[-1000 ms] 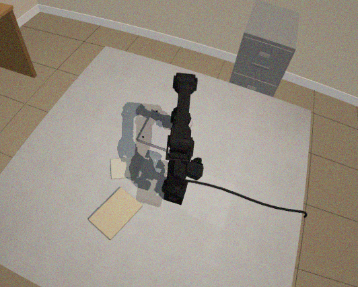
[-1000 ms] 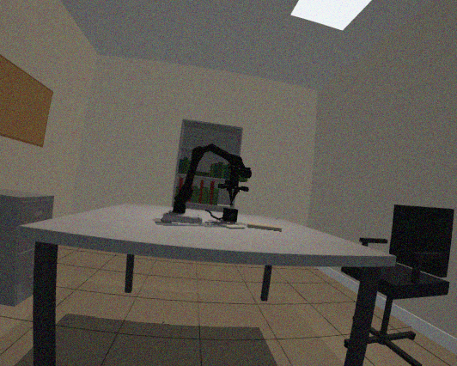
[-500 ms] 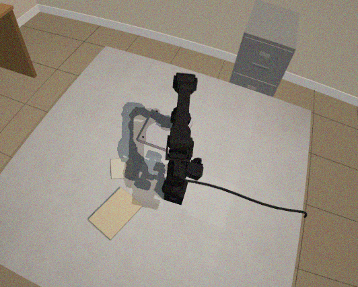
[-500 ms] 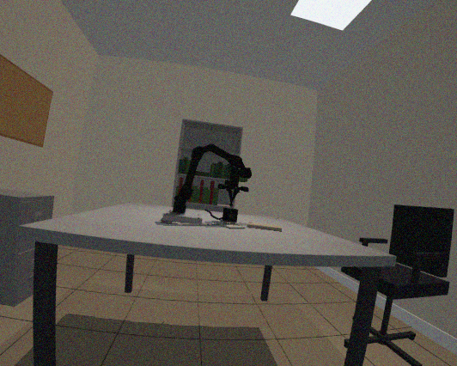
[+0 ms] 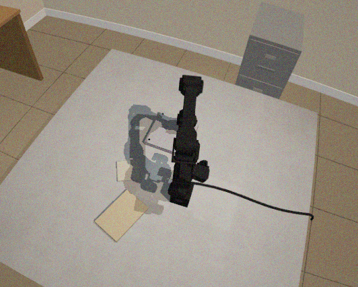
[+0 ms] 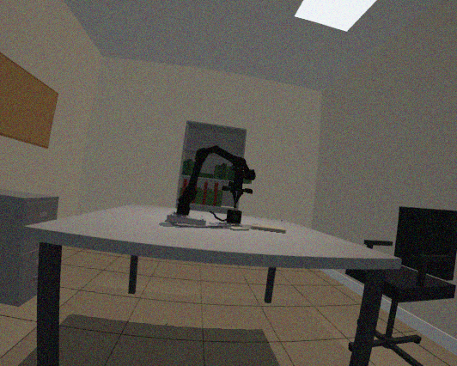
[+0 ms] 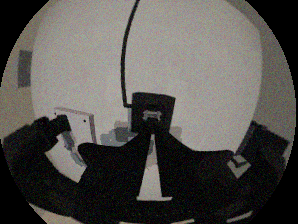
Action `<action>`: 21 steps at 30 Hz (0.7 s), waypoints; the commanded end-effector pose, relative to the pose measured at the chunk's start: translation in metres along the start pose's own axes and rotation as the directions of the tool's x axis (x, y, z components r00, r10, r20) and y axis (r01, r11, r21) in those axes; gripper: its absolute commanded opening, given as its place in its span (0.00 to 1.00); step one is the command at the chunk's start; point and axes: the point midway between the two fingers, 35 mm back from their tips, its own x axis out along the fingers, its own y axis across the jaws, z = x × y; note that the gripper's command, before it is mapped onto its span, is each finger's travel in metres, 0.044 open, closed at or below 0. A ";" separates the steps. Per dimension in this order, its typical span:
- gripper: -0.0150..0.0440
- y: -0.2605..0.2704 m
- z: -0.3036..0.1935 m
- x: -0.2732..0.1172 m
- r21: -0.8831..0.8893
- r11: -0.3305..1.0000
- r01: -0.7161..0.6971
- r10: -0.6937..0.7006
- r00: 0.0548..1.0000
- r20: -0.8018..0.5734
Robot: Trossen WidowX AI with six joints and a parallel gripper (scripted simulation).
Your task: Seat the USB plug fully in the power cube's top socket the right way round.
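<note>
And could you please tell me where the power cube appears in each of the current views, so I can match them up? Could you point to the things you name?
Top: not visible itself; the arm probably covers it, near where the black cable (image 5: pixel 252 199) emerges.
Exterior: the power cube (image 6: pixel 234 216) (image 7: pixel 167 107) stands on the table just right of center, under the gripper (image 6: pixel 235 207) (image 7: pixel 153 125).
Wrist: center, just beyond the fingertips.
Shared landmark: the arm's base plate (image 5: pixel 159 147) (image 6: pixel 195 222) (image 7: pixel 74 116), pale and flat.
</note>
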 end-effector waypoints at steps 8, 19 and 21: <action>0.25 0.000 0.001 0.001 -0.005 1.000 0.000 0.000 1.000 0.006; 0.25 0.000 0.001 0.003 -0.005 1.000 0.000 0.000 1.000 0.006; 0.25 0.000 0.001 0.003 -0.005 1.000 0.000 0.000 1.000 0.006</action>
